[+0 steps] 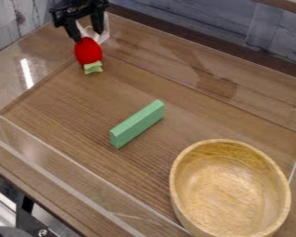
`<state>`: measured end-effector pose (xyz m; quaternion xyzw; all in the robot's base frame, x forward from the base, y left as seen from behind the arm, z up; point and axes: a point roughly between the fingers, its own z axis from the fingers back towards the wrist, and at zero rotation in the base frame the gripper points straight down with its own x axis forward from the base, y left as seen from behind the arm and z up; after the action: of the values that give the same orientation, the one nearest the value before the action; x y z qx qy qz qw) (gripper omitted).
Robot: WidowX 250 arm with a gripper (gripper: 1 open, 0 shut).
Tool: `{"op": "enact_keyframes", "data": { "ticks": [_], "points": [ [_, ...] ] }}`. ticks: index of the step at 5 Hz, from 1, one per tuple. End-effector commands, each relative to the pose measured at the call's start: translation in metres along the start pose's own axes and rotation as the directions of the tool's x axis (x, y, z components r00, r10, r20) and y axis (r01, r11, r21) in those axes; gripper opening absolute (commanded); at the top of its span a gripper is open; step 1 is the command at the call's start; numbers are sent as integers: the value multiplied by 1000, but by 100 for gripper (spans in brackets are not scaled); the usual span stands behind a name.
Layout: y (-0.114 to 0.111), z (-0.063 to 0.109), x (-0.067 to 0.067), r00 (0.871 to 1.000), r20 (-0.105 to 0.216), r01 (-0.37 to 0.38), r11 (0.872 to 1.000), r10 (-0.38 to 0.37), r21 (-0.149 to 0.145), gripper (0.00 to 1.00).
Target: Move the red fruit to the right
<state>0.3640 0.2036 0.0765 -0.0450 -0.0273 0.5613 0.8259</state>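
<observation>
The red fruit, a small strawberry-like toy with a light green cap, lies on the wooden table at the far left. My gripper points straight down right over it, its dark fingers standing apart at the fruit's top. Whether the fingertips touch the fruit I cannot tell. The fruit rests on the table and is not lifted.
A long green block lies slanted in the middle of the table. A large wooden bowl sits at the front right. Clear plastic walls border the table at the left and front.
</observation>
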Motion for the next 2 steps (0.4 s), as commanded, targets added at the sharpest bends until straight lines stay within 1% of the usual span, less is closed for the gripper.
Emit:
{"op": "enact_keyframes", "data": {
  "ticks": [1,2],
  "points": [
    [-10,26,3,998,63,13,999,-10,-47,0],
    [-11,27,1,998,60,13,999,-10,-39,100]
  ]
}}
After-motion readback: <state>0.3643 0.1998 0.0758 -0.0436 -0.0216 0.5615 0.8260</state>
